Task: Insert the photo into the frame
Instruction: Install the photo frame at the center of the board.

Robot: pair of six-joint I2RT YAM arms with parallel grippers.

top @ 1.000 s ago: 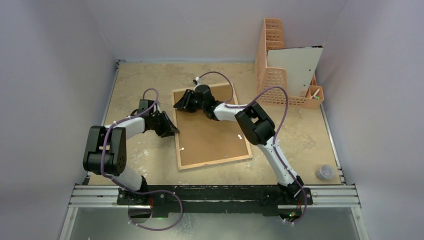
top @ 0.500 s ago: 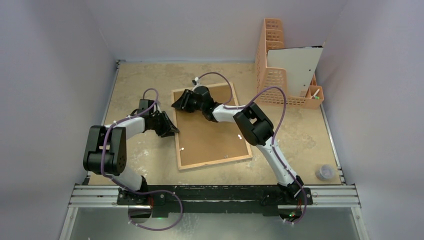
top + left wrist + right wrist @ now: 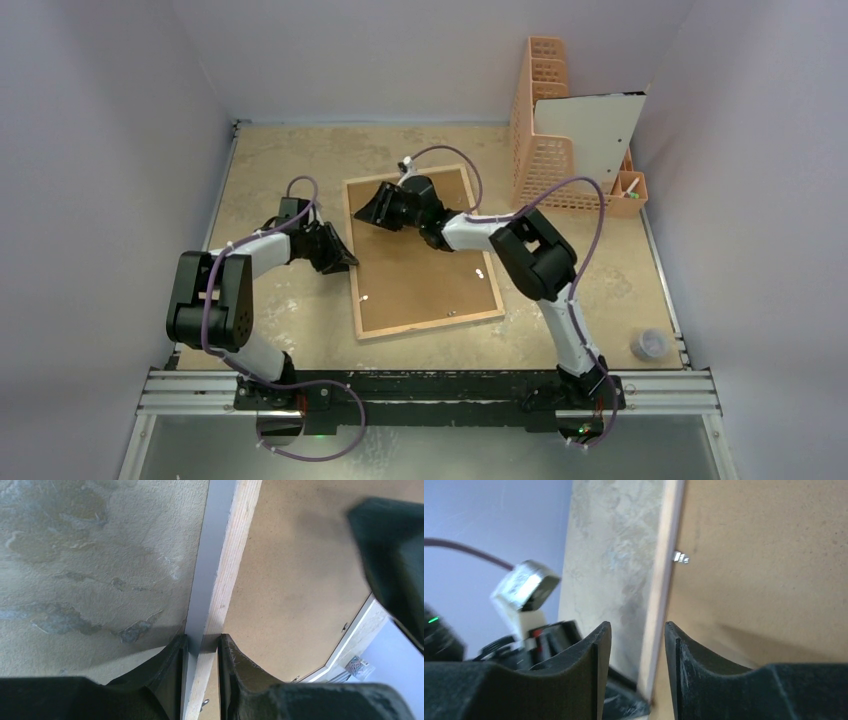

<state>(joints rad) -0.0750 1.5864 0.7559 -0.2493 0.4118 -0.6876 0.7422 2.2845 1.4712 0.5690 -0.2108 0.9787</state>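
At centre of surface (image 3: 280, 160), frame (image 3: 430, 323) lies back-up, long axis running far to near. Left gripper (image 3: 345, 262) clamped on its left rim. Right gripper (image 3: 366, 212) over far-left corner, jaws apart, holding nothing.

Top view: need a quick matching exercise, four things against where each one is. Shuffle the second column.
Things:
1. frame
2. orange basket
3. left gripper
4. grey round object

Places or states:
A. far right of the table
B. near right corner of the table
C. lying back up, mid-table
D. clamped on the frame's left rim

Pairs: 1-C, 2-A, 3-D, 4-B
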